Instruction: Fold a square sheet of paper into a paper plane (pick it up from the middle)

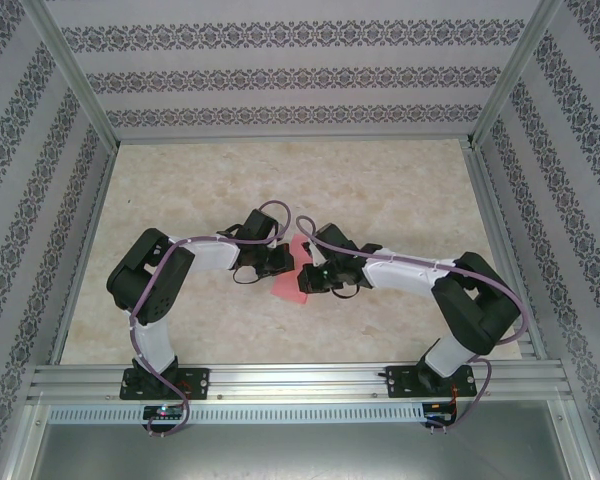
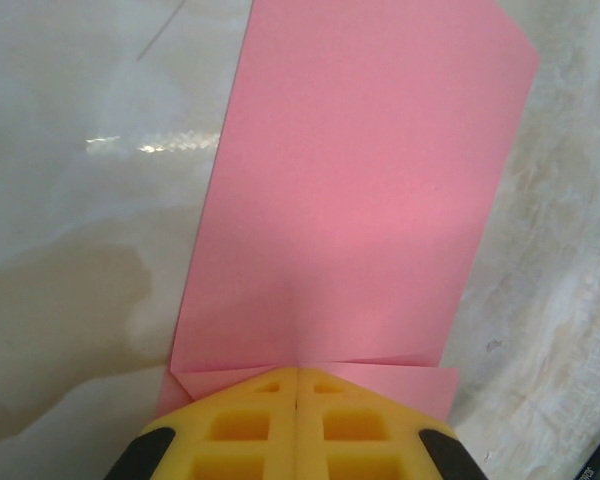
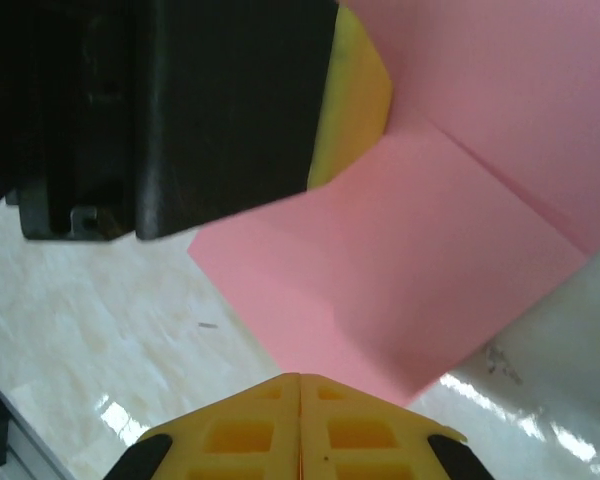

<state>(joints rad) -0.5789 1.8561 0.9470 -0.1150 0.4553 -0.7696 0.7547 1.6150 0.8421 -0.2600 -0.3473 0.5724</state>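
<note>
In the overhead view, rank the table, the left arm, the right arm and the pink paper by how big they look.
Largest: table.
Next: left arm and right arm, about alike, so tied.
Smallest: pink paper, partly covered by the arms.

Left arm: base at 7 o'clock, elbow raised at 9 o'clock, forearm reaching to desk centre. Left gripper (image 1: 283, 265) (image 2: 297, 385): jaws closed flush, tips down.

Right arm: base at 5 o'clock, elbow at 3 o'clock. Right gripper (image 1: 310, 279) (image 3: 300, 388): jaws closed, just beside the left gripper, at its 4 o'clock.
</note>
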